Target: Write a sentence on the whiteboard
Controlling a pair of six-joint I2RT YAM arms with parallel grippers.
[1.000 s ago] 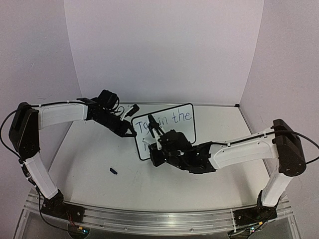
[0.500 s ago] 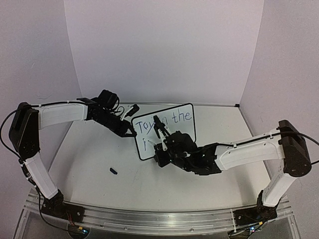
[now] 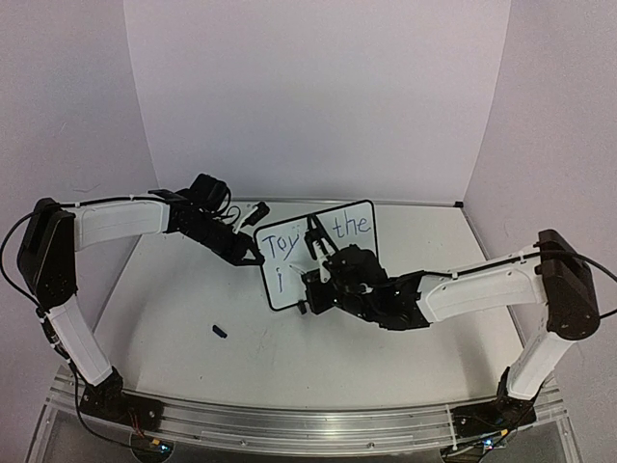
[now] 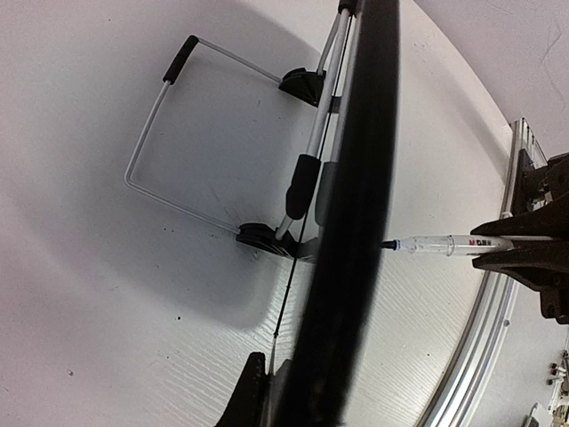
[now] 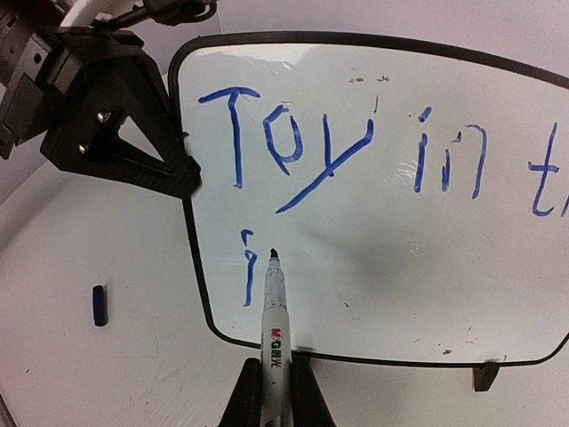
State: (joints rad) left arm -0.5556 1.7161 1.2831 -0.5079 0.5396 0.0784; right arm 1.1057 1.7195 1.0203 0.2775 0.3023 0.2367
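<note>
White worktop (image 3: 174, 318) carries the standing whiteboard (image 5: 400, 267), its left edge pinched by the left pincer (image 5: 173, 169); the right pincer (image 5: 271, 391) pinches the marker (image 5: 274, 329), long axis pointing up-board, tip just right of the sentence's (image 5: 293, 151) second-line "j".

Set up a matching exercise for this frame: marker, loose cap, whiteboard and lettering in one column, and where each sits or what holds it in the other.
Column one:
1. marker
2. small blue cap
3. whiteboard
4. blue lettering

Column two:
A. lying loose on the table, left of the board
B. clamped at its left edge by the left end effector
C. written on the board's face
D. gripped by the right end effector, tip toward the board

Pairs: 1-D, 2-A, 3-B, 4-C
</note>
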